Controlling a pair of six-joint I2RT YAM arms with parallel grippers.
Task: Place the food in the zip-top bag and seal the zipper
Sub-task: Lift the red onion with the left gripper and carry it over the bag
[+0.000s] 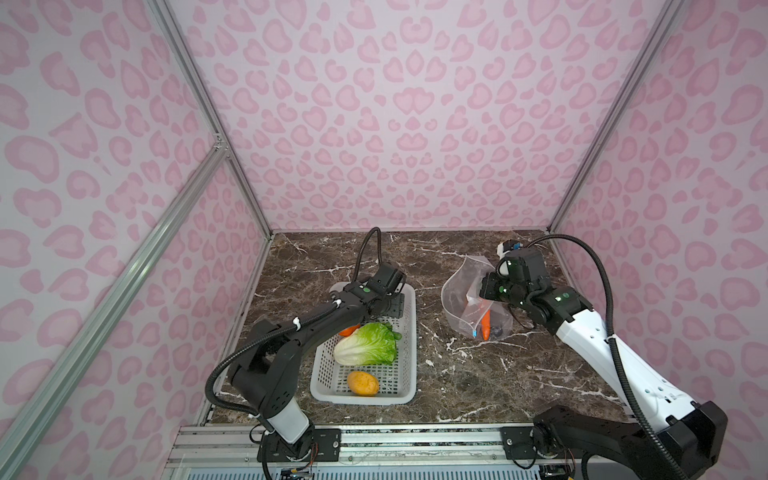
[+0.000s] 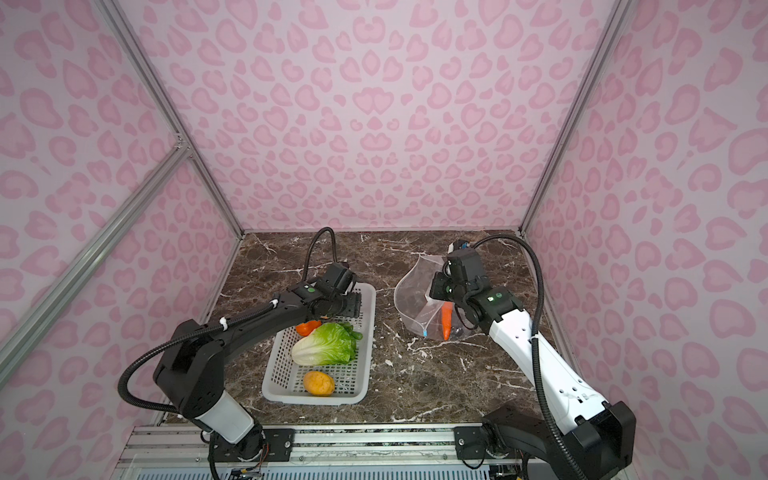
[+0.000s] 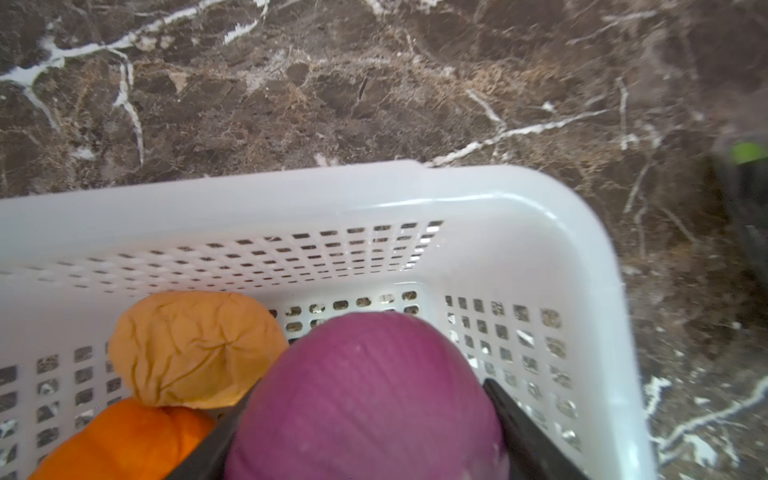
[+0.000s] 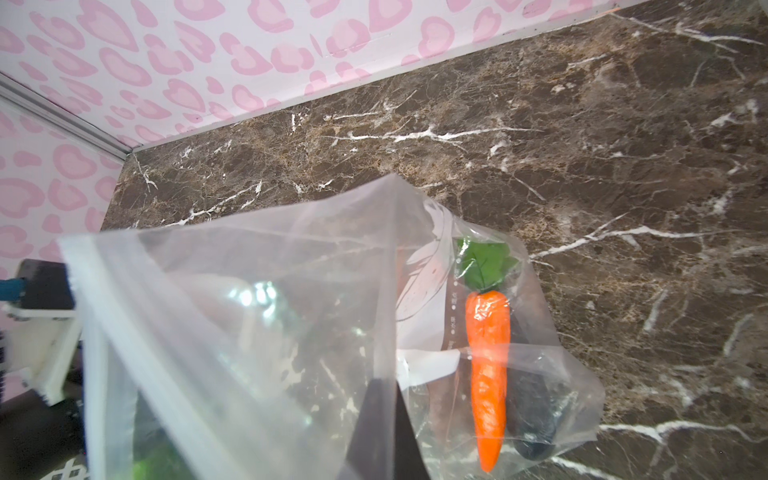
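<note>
Between the fingers of the left gripper, at the basket's far end, sits the onion, clamped by its sides; it looks light, smooth and round, so a grip across its widest part seems safest. That arm reaches forward, wrist bent down. The right gripper, closed, pinches the limp, slippery bag near its mouth, arm outstretched; a carrot lies inside.

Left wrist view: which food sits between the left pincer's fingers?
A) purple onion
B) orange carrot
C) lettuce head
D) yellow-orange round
A: the purple onion fills the gap of the left pincer, with a dark finger against each side, over the white basket.
</note>
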